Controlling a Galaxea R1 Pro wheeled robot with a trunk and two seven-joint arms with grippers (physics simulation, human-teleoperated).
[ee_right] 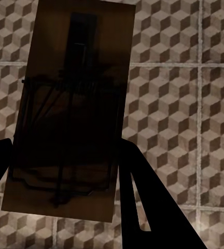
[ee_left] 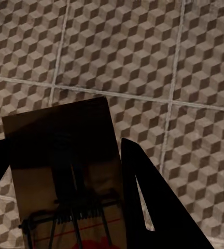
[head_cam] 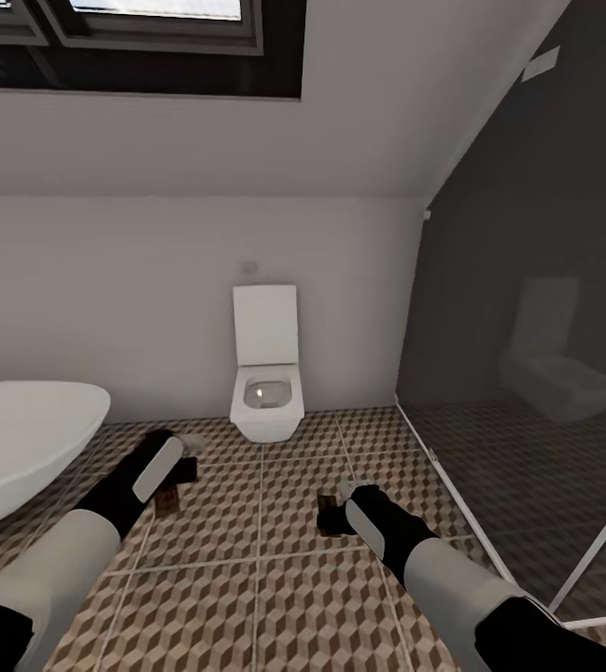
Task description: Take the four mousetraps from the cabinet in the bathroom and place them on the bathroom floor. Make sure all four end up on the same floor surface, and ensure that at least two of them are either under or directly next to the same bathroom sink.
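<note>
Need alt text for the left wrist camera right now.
A tan mousetrap with dark wire and a red spot sits between the left pincer's two dark fingers, above cube-patterned floor tiles with pale grout lines.

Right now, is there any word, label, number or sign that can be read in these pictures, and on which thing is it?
None can be read.
Left gripper's mousetrap: red mark at its end, no legible letters.
Right gripper's mousetrap: dark, no print visible.
Toilet, bathroom floor: no text.

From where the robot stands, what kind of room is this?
A bathroom, almost certainly: a white toilet against the back wall, a dark glass shower enclosure on the right, and the rim of a white tub or basin on the left, over cube-patterned floor tiles.
</note>
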